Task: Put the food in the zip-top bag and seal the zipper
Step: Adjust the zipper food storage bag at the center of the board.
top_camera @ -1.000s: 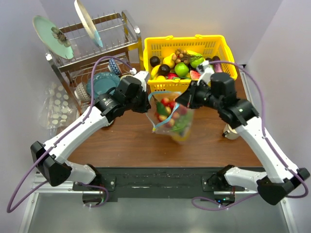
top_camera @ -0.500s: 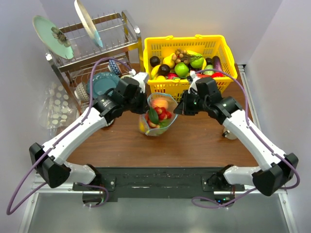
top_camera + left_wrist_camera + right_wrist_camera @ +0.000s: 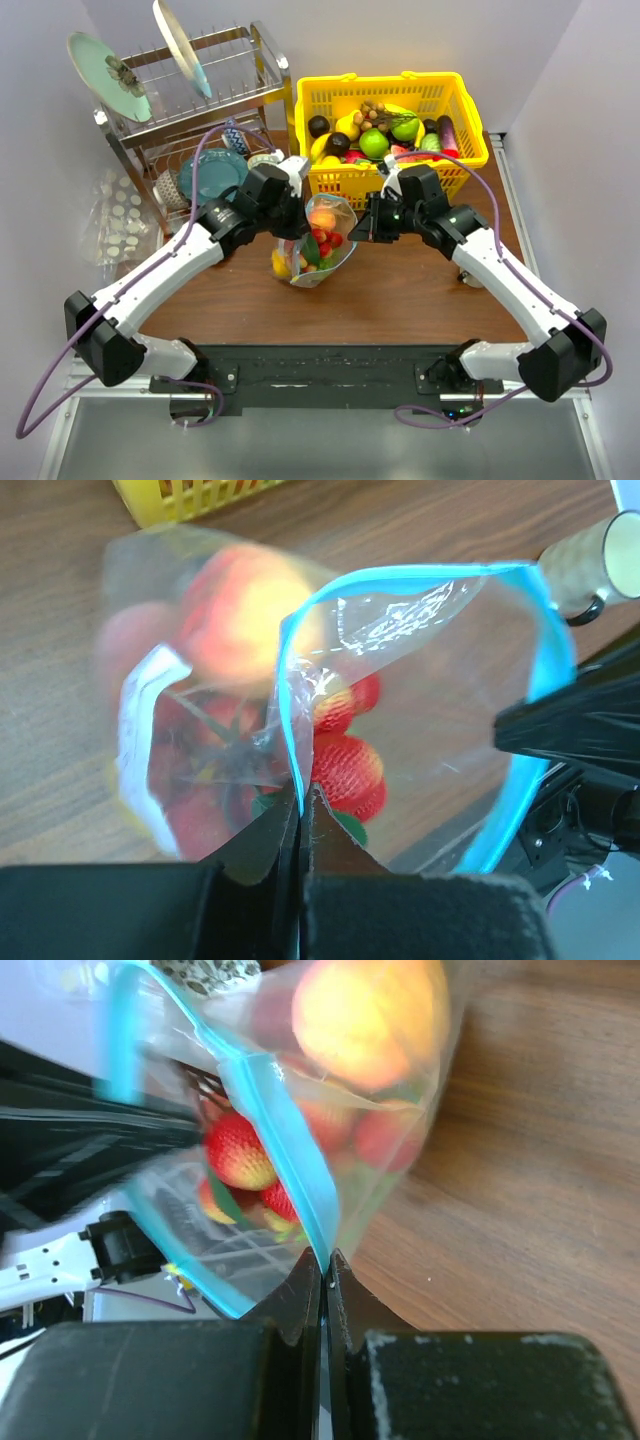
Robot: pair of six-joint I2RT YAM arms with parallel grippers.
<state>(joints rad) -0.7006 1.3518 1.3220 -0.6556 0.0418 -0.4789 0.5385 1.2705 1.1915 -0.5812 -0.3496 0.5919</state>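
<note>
Now holds fruit-filled clear plastic zip-top bag (image 3: 322, 262) mid-frame, left gripper (image 3: 300, 815) and right gripper (image 3: 325, 1265) clamped on opposite ends of its gaping teal-blue zipper strip (image 3: 400, 573).

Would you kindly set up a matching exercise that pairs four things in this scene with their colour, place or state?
1. zipper
2. basket
3. peach
4. dish rack

A. yellow, full of fruit
B. metal, left of the basket
C. teal-blue, pinched by the left pincer and right pincer
D. inside the zip-top bag

Pairs: 1-C, 2-A, 3-D, 4-B
</note>
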